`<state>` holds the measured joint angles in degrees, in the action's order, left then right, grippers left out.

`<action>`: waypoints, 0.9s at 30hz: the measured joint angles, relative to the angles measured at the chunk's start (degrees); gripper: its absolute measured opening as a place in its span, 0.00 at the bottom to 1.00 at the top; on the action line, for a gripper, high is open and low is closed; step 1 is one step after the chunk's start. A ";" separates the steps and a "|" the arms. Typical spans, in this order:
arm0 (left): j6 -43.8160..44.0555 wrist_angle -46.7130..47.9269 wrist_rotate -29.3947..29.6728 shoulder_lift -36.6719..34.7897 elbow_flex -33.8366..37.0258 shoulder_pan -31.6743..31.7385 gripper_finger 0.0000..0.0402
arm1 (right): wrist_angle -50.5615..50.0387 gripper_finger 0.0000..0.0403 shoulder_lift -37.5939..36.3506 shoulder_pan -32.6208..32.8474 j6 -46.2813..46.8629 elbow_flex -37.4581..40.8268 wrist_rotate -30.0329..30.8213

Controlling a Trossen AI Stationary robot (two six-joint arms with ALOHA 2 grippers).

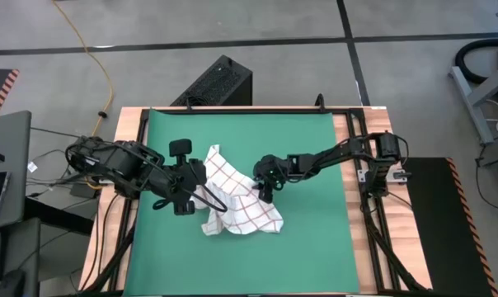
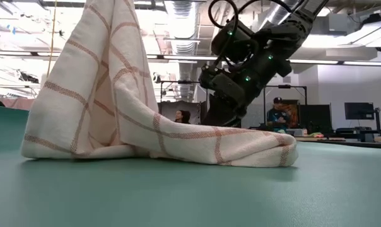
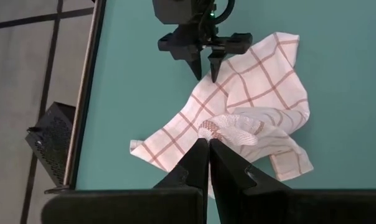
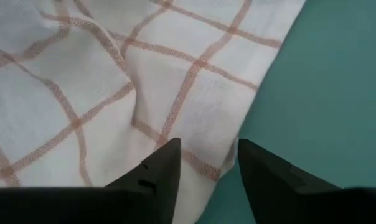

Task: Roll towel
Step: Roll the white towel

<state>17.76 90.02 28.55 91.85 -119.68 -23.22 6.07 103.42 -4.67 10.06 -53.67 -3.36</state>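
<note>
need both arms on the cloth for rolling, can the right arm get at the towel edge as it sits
Probably yes. The right tool is open, right at the towel edge on the green mat, nothing between. The left tool pinches a fold on the other side, clear of it.

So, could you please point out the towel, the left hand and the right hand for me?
towel [image 1: 242, 205]: high view, its flat checked middle.
left hand [image 3: 208, 144]: left wrist view, fingertips pinching a raised fold.
right hand [image 4: 208, 148]: right wrist view, gap between its parted fingers over the towel's edge.

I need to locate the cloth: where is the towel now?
In the high view the towel lies crumpled near the middle of the green mat, between the left gripper, shut on it, and the open right gripper.
</note>
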 joint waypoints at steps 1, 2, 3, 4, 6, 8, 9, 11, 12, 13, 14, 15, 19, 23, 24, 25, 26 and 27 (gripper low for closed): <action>-0.02 -0.02 0.39 0.00 0.00 0.00 0.00 | -0.04 0.42 0.00 -0.30 0.01 0.00 -0.88; -0.02 0.00 0.57 0.00 0.00 0.00 0.00 | -0.05 0.39 0.00 -0.57 -0.02 0.00 -2.22; -0.01 0.00 0.64 0.00 0.00 0.00 0.00 | 0.13 0.36 0.42 -0.78 -0.05 -0.01 -3.30; 0.02 0.00 0.64 0.00 0.00 0.00 0.00 | 0.59 0.32 1.05 -0.85 -0.04 -0.05 -3.93; 0.05 0.00 0.66 0.00 0.00 0.00 0.00 | 0.14 0.24 2.13 -0.85 -0.04 -0.04 -4.68; 0.06 -0.02 0.68 0.00 0.00 0.00 0.00 | 0.36 0.14 3.38 -0.77 -0.02 -0.44 -6.27; 0.05 0.00 0.66 0.00 0.00 0.00 0.00 | 0.42 0.08 3.63 -0.71 -0.03 -0.72 -7.08; 0.03 0.00 0.70 0.00 0.00 0.00 0.00 | 0.03 0.04 3.69 -0.43 -0.03 -1.39 -7.76; -0.12 0.00 0.70 0.00 0.00 0.00 0.00 | -0.22 0.04 3.69 -0.25 0.01 -1.92 -7.72; -0.36 0.00 0.74 0.00 0.00 0.00 0.00 | -0.49 0.03 3.46 -0.19 0.03 -2.65 -7.59; -0.54 0.00 0.78 0.00 0.00 0.00 0.00 | -1.63 0.03 2.60 -0.26 -0.01 -3.34 -7.41; -0.67 0.02 0.94 0.00 0.00 0.00 0.00 | -2.70 0.02 1.68 -0.36 -0.04 -4.20 -7.30; -0.75 -0.02 5.85 0.00 0.00 -0.02 0.00 | -5.74 0.01 -4.24 -1.56 -0.24 -8.40 -2.77; -1.05 -0.04 12.72 -0.99 0.00 0.11 0.00 | -14.20 0.01 -11.61 -3.04 -3.65 -13.29 7.55; -1.30 0.00 13.83 -1.59 0.00 0.15 0.00 | -16.05 0.01 -13.70 -3.46 -4.83 -14.67 10.59; -1.91 -0.12 14.96 -2.15 0.00 0.22 0.00 | -17.86 0.01 -15.73 -3.89 -6.05 -15.98 13.60; -2.44 -0.13 16.33 -2.93 0.00 0.50 0.00 | -19.87 0.01 -17.85 -4.26 -7.30 -17.33 16.78; -2.84 -0.05 17.87 -3.56 0.00 0.68 0.00 | -21.48 0.01 -19.80 -4.75 -8.56 -18.53 19.87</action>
<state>14.92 89.96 46.42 88.29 -119.68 -22.54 -15.41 83.62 -9.42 1.50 -72.20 16.51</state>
